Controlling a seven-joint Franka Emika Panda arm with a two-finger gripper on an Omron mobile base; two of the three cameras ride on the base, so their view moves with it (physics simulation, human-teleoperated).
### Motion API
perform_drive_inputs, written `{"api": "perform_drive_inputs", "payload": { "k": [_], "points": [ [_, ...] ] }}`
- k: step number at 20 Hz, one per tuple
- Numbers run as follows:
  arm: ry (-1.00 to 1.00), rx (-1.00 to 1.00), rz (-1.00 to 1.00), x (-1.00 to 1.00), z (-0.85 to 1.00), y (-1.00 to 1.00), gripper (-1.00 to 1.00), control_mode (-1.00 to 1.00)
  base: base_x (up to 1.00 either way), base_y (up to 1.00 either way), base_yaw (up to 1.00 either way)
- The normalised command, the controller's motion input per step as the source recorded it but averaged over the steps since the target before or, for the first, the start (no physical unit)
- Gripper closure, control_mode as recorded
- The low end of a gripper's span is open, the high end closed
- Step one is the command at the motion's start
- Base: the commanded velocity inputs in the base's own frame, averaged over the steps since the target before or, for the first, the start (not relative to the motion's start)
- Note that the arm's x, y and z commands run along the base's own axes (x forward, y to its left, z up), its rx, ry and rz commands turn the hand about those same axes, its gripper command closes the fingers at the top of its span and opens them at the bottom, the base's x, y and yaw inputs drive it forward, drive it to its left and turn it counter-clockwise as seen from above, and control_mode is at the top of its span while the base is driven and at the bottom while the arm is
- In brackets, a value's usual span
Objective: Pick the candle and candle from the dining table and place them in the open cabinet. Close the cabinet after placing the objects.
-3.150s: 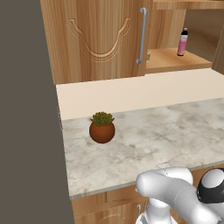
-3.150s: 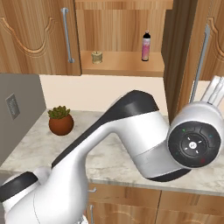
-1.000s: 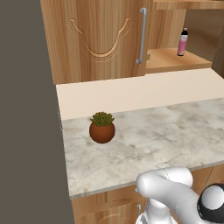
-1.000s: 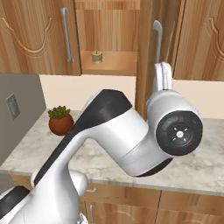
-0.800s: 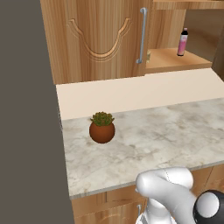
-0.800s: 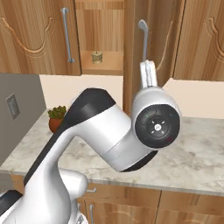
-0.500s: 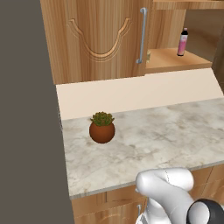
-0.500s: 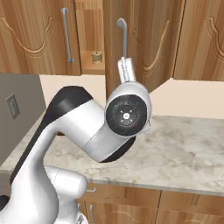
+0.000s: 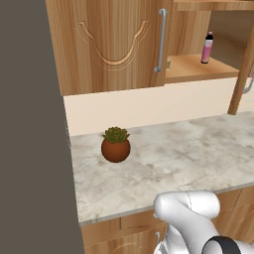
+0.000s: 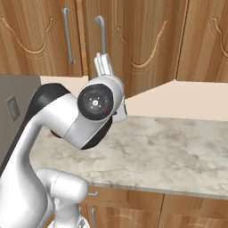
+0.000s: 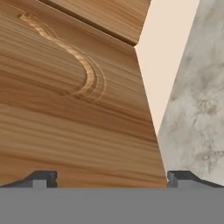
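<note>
While the left base view looks across the marbled dining table [image 9: 163, 158], a small potted succulent [image 9: 115, 144] in a round brown pot stands on the stone near its left end. Above it hangs the wooden cabinet [image 9: 114, 44], its left door shut, with a vertical silver bar handle [image 9: 160, 39] along the door's right edge. To the right of that handle the compartment stands partly open, and a pink bottle [image 9: 206, 47] with a dark cap is upright on the shelf. A small object sits just behind the handle on the shelf, mostly hidden, so it cannot be told whether it is a candle. The right door's edge slants in at the picture's right border, cut off.

From the right base view, the arm's large white and dark wrist joint blocks the left part of the counter. The gripper [image 10: 103, 64] points up at the cabinet door, its fingers close to the door's bar handle [image 10: 101, 33]; whether they touch it cannot be told. Nothing appears to be held.

Seen through the hand view, carved wooden door fills the left, cream wall and marbled stone the right. Both fingertips [image 11: 41, 178] sit far apart at the bottom edge, jaws spread wide and empty.
</note>
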Motion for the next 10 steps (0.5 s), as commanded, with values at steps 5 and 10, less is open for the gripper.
{"api": "perform_drive_inputs", "payload": {
  "k": [5,10],
  "points": [
    [0.0,0.0,0.04,0.54,0.0,0.45,-1.0,-1.0,0.0,0.0,0.0],
    [0.03,0.03,0.01,0.69,-0.01,0.32,-1.0,-1.0,0.0,0.0,0.0]
  ]
}}
